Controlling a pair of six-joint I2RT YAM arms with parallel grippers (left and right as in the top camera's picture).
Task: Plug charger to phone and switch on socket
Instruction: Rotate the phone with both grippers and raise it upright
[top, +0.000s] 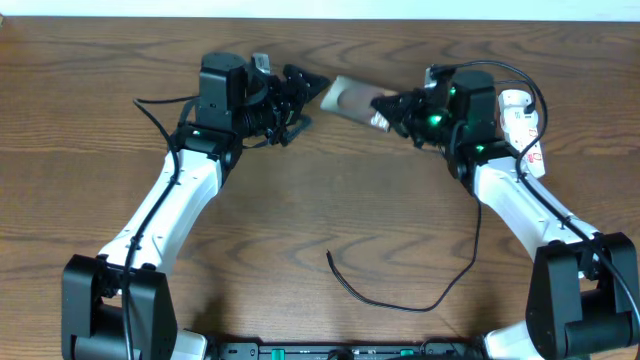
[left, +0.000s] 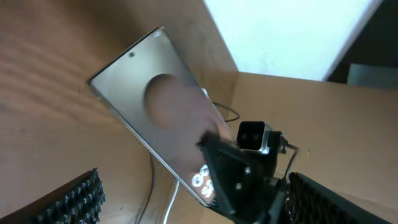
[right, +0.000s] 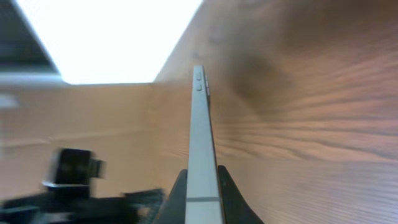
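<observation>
**Wood table (top: 320, 200), far side: phone (top: 350, 97) gripped at one end, charger (top: 400, 303) tip well off**

Phone sits at far ctr, long axis running left-right, btwn the two grippers. Right gripper (top: 385, 106) is clamped on its right end. Right wrist view shows the phone (right: 200, 143) edge-on, pointing straight out from the fingers, side buttons (right: 199, 79) showing.

Left gripper (top: 312, 92) hovers just beside the phone's free left end, jaws wide apart, nothing in them. Its own cam looks onto the phone's flat face (left: 155, 106) w/ the right gripper (left: 233, 180) pinching the other end. Can't tell which end has the port.

Charger lies on the near side, well apart from the phone. Its free tip curls up near ctr, and the cable runs right and far toward the socket (top: 520, 125), half hidden by the right arm.

Judgement: the tip is about as near to either gripper, but the left is free to take over the phone, so the fetch falls to the right. Plug must go in along the phone's long axis.
</observation>
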